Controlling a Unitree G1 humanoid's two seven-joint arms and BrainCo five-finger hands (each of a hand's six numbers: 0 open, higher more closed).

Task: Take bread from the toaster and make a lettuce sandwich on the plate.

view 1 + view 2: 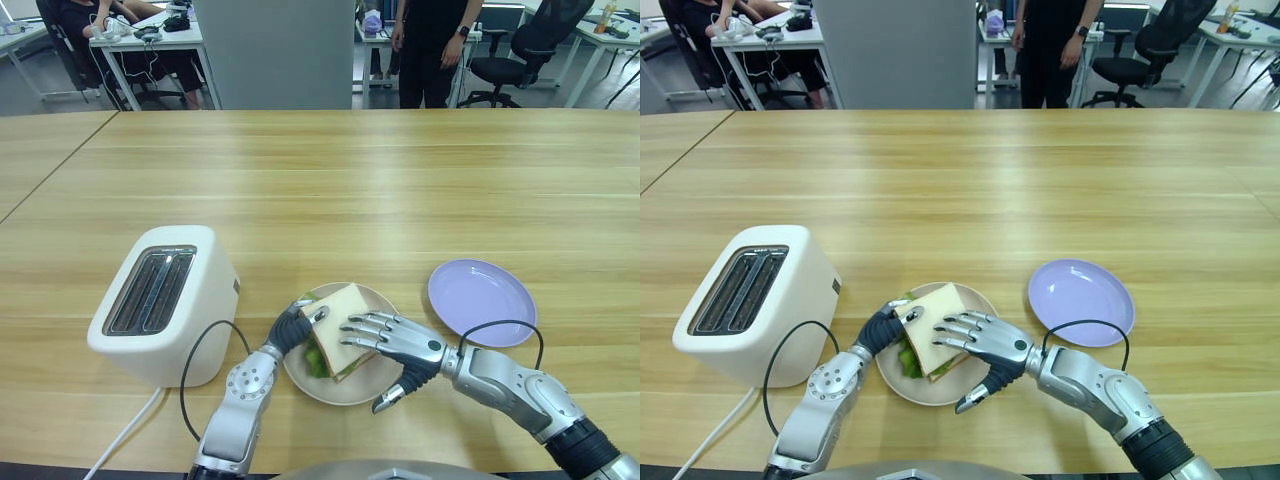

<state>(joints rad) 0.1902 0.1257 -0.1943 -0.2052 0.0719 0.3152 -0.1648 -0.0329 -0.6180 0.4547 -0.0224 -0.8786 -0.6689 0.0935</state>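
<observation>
1. Light wooden table (400,180): a broad plank top. You will find office desks and chairs beyond its far edge.
2. Left hand (297,325): its fingers are curled onto the left corner of the square slice of pale bread (345,310) and grip that edge.
3. Right hand (392,345): the fingers are stretched and spread, with the tips lying on the right side of the same slice. The thumb hangs lower, over the near rim of the round beige plate (350,392). It grasps nothing.
4. Square slice of pale bread: you see it lying on top of the sandwich, between the two hands.
5. Green lettuce (318,358): it sits under the slice and shows at its near-left edge.
6. Round beige plate: it carries the sandwich, close to the table's near edge.
7. White two-slot toaster (165,300): it stands left of the beige plate, near but apart, slots upward. Its white cord (130,430) trails toward the near edge.
8. Round lilac plate (482,298): it lies right of the beige plate, apart from it.
</observation>
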